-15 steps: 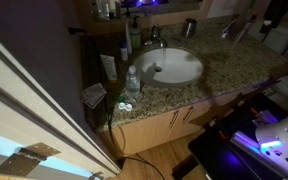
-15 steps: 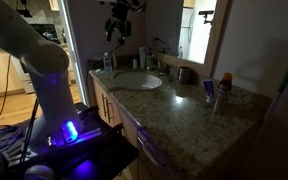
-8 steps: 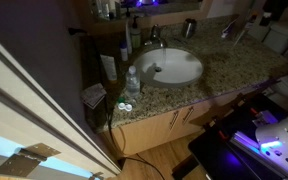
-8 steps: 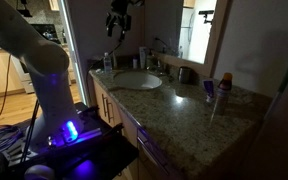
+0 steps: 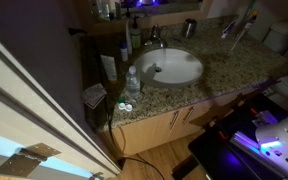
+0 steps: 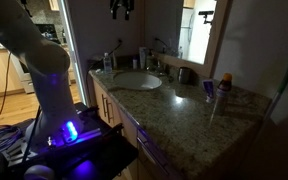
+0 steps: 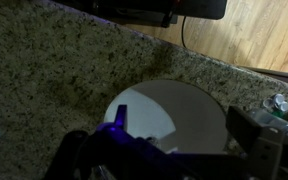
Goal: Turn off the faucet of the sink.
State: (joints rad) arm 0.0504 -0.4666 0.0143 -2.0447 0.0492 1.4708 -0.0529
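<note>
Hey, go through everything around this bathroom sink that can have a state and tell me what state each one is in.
Small silvery chrome faucet: on or off, too small to tell.
White oval glossy sink: nothing visible in it.
Clear plastic bottle: upright on the speckled brown granite counter.
Dark metal cup: upright.
Gripper: high above the sink, open, empty.

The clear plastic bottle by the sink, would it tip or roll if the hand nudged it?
Probably tips easily: the clear plastic bottle stands upright, tall and narrow. Likely light, being thin plastic, though its fill level cannot be told. Once down, its round body could roll off the granite counter, whose front edge is close.
</note>
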